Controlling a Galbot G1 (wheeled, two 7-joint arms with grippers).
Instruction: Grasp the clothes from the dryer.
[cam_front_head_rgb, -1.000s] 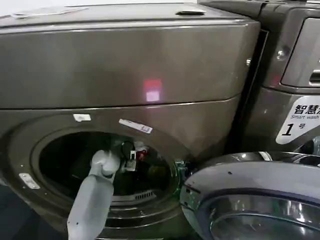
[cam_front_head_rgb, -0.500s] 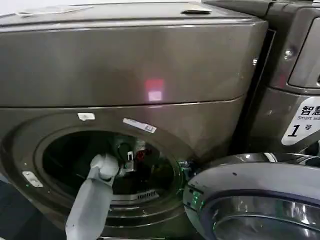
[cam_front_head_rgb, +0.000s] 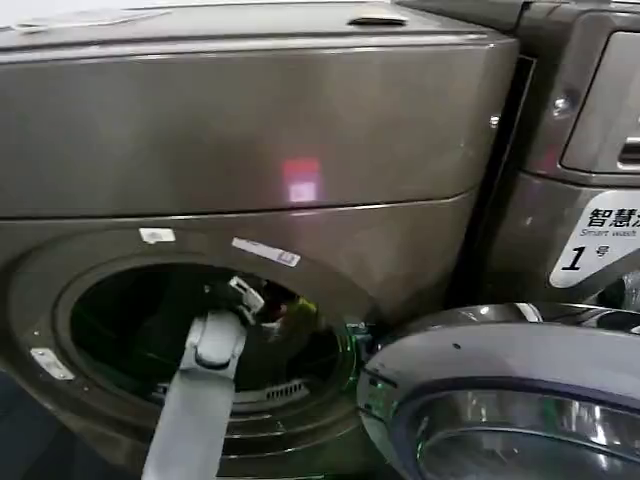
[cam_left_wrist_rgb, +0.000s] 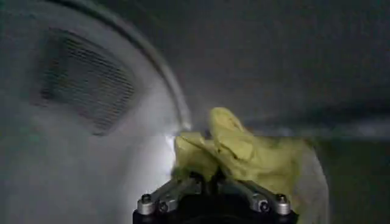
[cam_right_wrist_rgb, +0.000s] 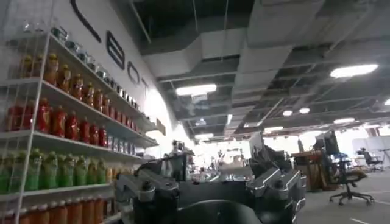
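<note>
The clothes (cam_left_wrist_rgb: 244, 152) are held up by the left tool inside the drum of the dryer (cam_front_head_rgb: 250, 130). In the left wrist view they are a soft, crumpled yellow-green heap with rounded folds, one lobe standing up above the rest. From the head view a bit of yellow-green and red (cam_front_head_rgb: 290, 312) shows deep in the dark port, just past the arm's end.

The left tool (cam_left_wrist_rgb: 214, 181) reaches through the round port into the drum. Its two metal fingers (cam_left_wrist_rgb: 173, 192) slant inward and meet at the near edge of the yellow-green fabric, closed on a fold of it. The pale grey arm (cam_front_head_rgb: 195, 400) rises from below and crosses the lower lip of the port, with free dark room on both sides of it inside the ring.

The drum wall is smooth grey metal, with a perforated vent patch (cam_left_wrist_rgb: 85, 85) on it. The dryer's front is brushed bronze-grey, its top panel plain, and small white stickers (cam_front_head_rgb: 265, 251) sit on the port's upper rim. The open door (cam_front_head_rgb: 500, 400), a rounded grey ring around glass, hangs to the right of the port, close by its edge. A second machine (cam_front_head_rgb: 590, 150) with a "1" label (cam_front_head_rgb: 590, 240) stands directly to the right.

The right tool (cam_right_wrist_rgb: 210, 189) is held up in an open room beside shelves of bottles (cam_right_wrist_rgb: 55, 122), its fingers spread with nothing between them.
</note>
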